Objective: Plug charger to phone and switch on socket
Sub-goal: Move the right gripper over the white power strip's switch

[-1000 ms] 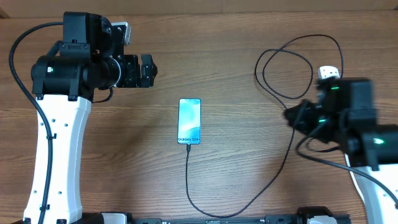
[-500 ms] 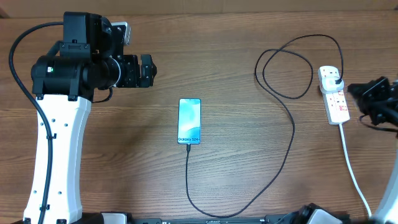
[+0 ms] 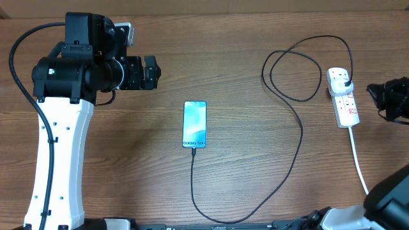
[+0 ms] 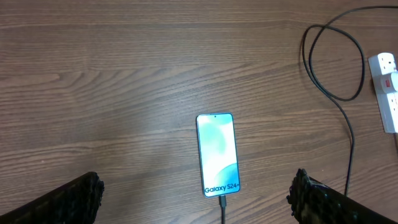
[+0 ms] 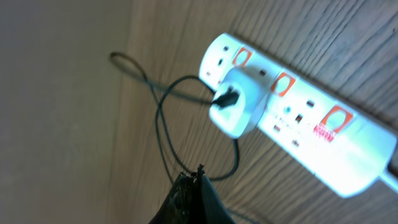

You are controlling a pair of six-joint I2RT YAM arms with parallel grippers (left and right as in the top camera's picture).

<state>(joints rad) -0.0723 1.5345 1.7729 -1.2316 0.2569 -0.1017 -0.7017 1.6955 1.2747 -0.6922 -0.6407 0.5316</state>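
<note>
The phone (image 3: 195,124) lies flat mid-table, screen lit blue-teal; it also shows in the left wrist view (image 4: 217,154). The black charger cable (image 3: 298,134) is plugged into the phone's near end, runs right in a loop and ends at a plug in the white socket strip (image 3: 344,99). In the right wrist view the plug (image 5: 239,104) sits in the socket (image 5: 311,130) with red switches. My left gripper (image 4: 198,196) is open, high above the phone. My right gripper (image 5: 199,186) is shut and empty, to the right of the socket at the table's right edge (image 3: 385,97).
The socket's thick white cord (image 3: 358,163) runs toward the near right edge. The left arm's white column (image 3: 57,160) stands at the left.
My right arm has pulled away to the right, off the socket, and now sits at the frame's right edge. The socket and plug have come into view. The left arm has not moved.
</note>
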